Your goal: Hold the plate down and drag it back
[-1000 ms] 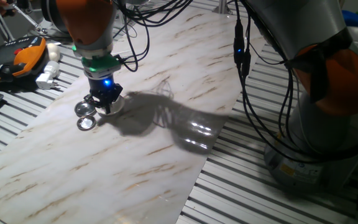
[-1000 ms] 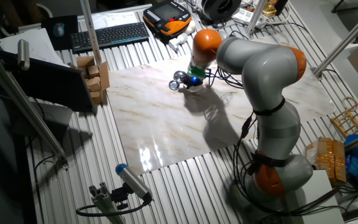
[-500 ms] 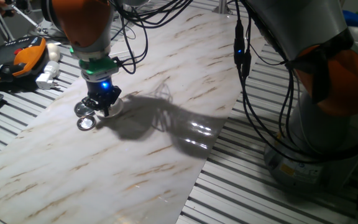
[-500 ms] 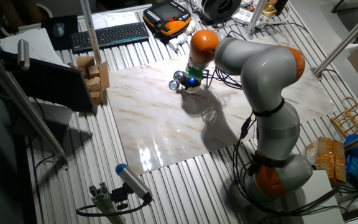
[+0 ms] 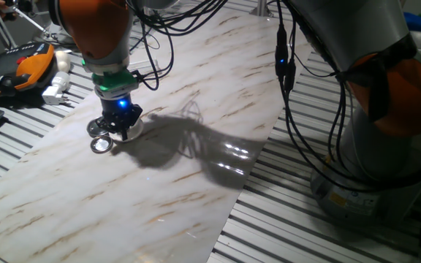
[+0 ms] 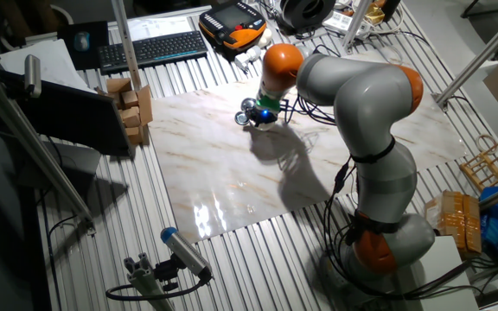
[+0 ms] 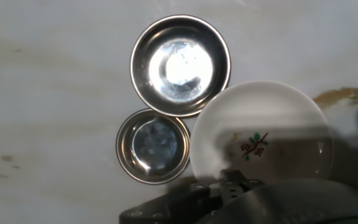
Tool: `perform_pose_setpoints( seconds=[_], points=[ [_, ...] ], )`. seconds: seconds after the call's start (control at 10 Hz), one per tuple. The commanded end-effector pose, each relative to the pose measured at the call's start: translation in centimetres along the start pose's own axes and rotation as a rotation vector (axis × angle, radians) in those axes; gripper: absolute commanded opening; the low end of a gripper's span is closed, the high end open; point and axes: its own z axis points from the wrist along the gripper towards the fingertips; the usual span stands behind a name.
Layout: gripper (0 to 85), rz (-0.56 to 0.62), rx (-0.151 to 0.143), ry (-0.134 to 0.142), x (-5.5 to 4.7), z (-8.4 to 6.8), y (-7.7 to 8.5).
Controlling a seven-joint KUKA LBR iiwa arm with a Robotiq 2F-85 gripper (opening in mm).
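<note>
Marble board [image 5: 196, 146], on slatted bench. Gripper [image 5: 120, 124]: down on plate [image 7: 260, 140], jaws shut. Plate: directly under jaws, rim against two metal bowls [image 7: 180, 65] on their far side. Step: pressing, plate already dragged up to bowls, by my judgement. Next: lift off, leave plate against bowls. Bare board lies open behind
</note>
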Motion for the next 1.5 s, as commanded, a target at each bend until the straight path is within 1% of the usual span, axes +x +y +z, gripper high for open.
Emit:
perform_pose_setpoints(
  seconds=[0.0, 0.3, 0.4, 0.5, 0.6, 0.7, 0.8, 0.9, 1.0, 1.1, 1.2, 1.3, 1.4],
  points=[
    [0.0, 0.001, 0.0, 0.003, 0.0, -0.1, 0.0],
    [0.0, 0.002, -0.002, 0.008, 0.2, -0.2, 0.0],
    [0.0, 0.002, -0.005, 0.01, 0.0, -0.5, 0.0],
    [0.0, -0.009, 0.012, 0.009, -0.6, -1.5, -0.1],
    [0.0, -0.03, 0.034, -0.001, -1.1, -2.4, -0.4],
    [0.0, -0.063, 0.044, -0.012, -1.6, -3.2, -0.6],
    [0.0, -0.1, 0.043, -0.016, -1.9, -4.0, -0.9],
    [0.0, -0.149, 0.044, -0.01, -2.5, -5.4, -1.4],
    [0.0, -0.187, 0.041, 0.006, -3.3, -6.9, -2.1],
    [0.0, -0.228, 0.036, 0.015, -4.5, -8.5, -3.0],
    [0.0, -0.278, 0.037, 0.019, -6.0, -10.0, -3.8],
    [0.0, -0.315, 0.035, 0.005, -7.6, -11.2, -4.5],
    [0.0, -0.332, 0.04, -0.034, -8.5, -11.5, -5.0]
  ],
)
